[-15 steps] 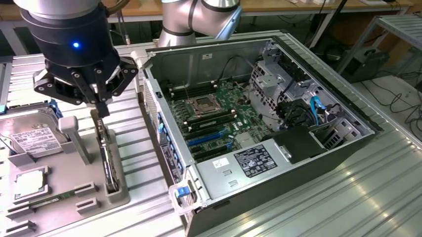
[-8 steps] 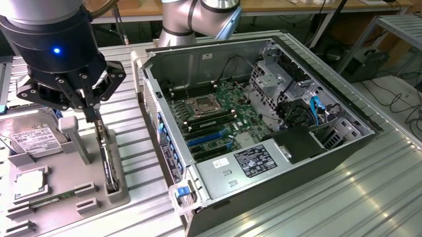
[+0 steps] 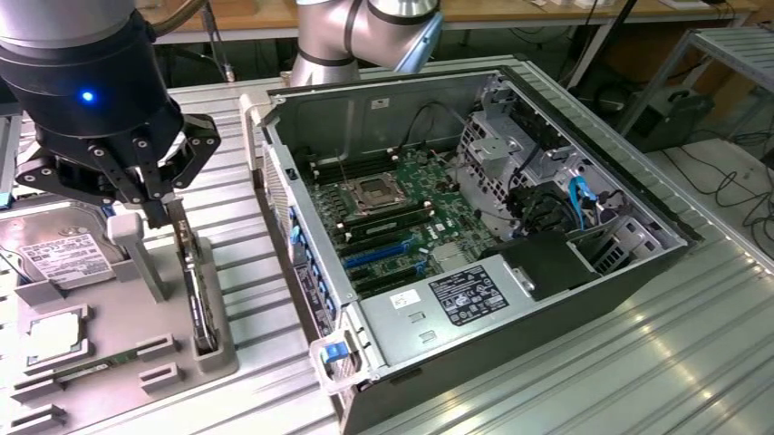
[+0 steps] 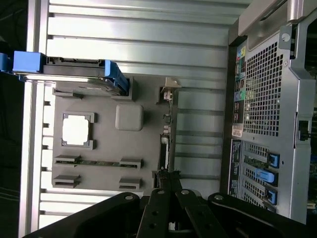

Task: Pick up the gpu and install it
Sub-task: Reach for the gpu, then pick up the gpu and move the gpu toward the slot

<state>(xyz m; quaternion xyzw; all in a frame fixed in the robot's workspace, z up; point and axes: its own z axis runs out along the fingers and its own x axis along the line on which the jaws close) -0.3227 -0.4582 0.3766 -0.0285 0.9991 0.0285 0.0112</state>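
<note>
Claw [image 3: 159, 216] closed at end of upright gpu [image 4: 166, 148]

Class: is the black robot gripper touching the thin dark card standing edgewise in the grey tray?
Cannot tell. In the exterior view the shut gripper overlaps the upper end of the gpu, hiding any contact or gap.

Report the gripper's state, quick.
Gripper: closed, fingers shut on nothing at the end of the thin flat dark expansion card, which stands on edge in the grey holder.
</note>
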